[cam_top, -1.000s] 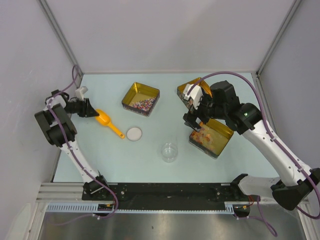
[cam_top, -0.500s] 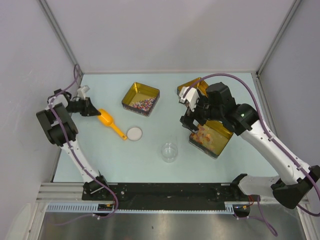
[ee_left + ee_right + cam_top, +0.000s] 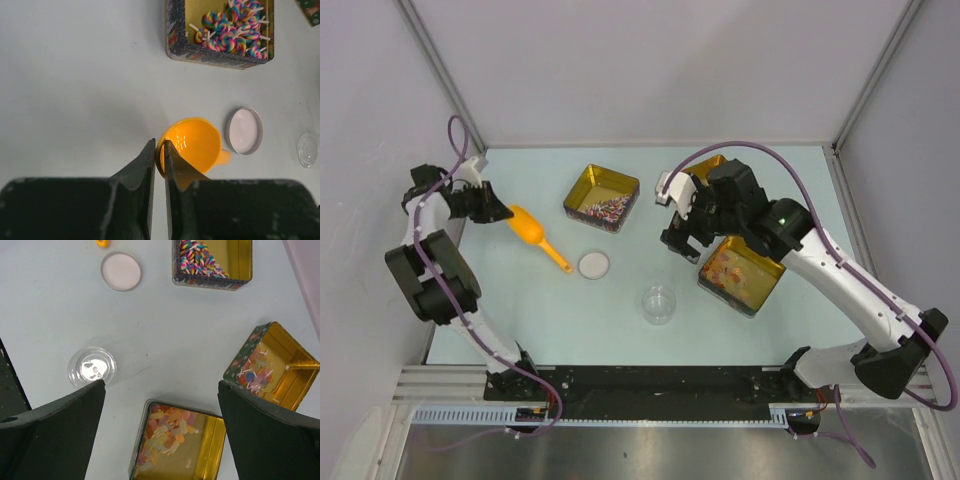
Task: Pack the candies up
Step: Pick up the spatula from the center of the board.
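Clear plastic cup [image 3: 658, 303] stands nearest the arm bases, with a round white lid [image 3: 592, 264] just beyond it to the left. Candies [image 3: 728, 268], small and mixed in colour, lie heaped in a square gold tin [image 3: 762, 262] just beside the right claw [image 3: 160, 389], the nearer one, whose jaws gape wide and empty. Left claw [image 3: 159, 148] pinches the glossy orange scoop [image 3: 195, 145] by its bowl rim, handle pointing toward the lid; the candies lie well apart to its right. Farther back, a second tin [image 3: 582, 185] holds striped lollipops [image 3: 230, 30].

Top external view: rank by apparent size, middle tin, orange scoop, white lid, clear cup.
1. middle tin
2. orange scoop
3. white lid and clear cup: look about alike, so not ranked.
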Controlling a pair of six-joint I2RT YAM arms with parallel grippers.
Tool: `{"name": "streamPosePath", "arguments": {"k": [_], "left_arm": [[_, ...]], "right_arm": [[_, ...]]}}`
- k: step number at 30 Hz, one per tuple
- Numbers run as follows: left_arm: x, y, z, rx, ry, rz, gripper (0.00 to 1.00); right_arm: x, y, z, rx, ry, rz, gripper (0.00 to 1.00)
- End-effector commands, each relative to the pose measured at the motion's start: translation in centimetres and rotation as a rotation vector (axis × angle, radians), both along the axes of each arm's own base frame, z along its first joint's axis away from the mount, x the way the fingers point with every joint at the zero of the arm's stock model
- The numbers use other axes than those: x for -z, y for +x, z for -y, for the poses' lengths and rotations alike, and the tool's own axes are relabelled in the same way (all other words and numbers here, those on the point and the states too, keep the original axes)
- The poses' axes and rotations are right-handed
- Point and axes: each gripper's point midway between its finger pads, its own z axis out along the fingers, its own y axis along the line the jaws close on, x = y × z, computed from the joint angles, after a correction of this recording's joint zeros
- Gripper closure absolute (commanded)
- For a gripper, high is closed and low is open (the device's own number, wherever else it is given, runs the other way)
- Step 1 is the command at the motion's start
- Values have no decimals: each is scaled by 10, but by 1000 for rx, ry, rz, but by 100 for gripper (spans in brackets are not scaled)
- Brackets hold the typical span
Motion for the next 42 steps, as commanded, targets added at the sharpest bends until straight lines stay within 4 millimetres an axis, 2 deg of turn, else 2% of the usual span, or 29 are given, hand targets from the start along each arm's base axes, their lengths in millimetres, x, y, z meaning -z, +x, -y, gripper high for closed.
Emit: {"name": "streamPosePath", "arguments": {"k": [1,2,4,5,6,7,10,16,20,21,26,32,34,36,38,39,40,42], "left_arm": [[-44,-12,7,-41,30,52,100],[-58,-16,10,-57,32,73,100],[-70,-22,15,-71,30,84,100],[-77,-25,19,-80,15,84,100],[-92,-29,24,-78,15,112,99],[-101,-30,32,-69,12,126,100],[-128,-30,49,-74,13,168,100],[-159,-29,78,-92,-23,184,100],[-183,-20,97,-136,-183,133,100],[-194,-18,102,-136,-200,142,100],[-217,-11,113,-201,-270,143,100],[-220,-19,139,-159,-454,84,100],[-216,-23,152,-118,-514,50,100],[-208,-25,163,-91,-552,17,100],[-210,-28,171,-53,-595,0,100],[-201,-32,177,-44,-610,-27,100],[-206,-31,181,-33,-638,-13,100],[-202,-41,189,-10,-700,-52,100]], "right_arm": [[-42,12,-18,18,77,90,0],[-41,14,-24,16,73,89,0],[-52,20,-30,34,87,112,0],[-51,23,-36,43,91,108,0],[-54,25,-42,51,97,120,0],[-63,28,-46,56,119,138,0],[-64,37,-59,81,136,144,0],[-65,47,-86,99,166,154,0],[-67,56,-102,123,168,187,0],[-62,60,-106,122,155,190,0],[-61,52,-123,80,163,177,0],[-62,48,-143,38,217,131,1],[-64,46,-148,11,225,119,5],[-57,41,-155,-26,213,108,7],[-54,45,-155,-18,203,120,7],[-53,48,-156,-15,203,123,10],[-51,50,-156,-13,201,124,11],[-46,54,-157,-12,191,126,18]]}}
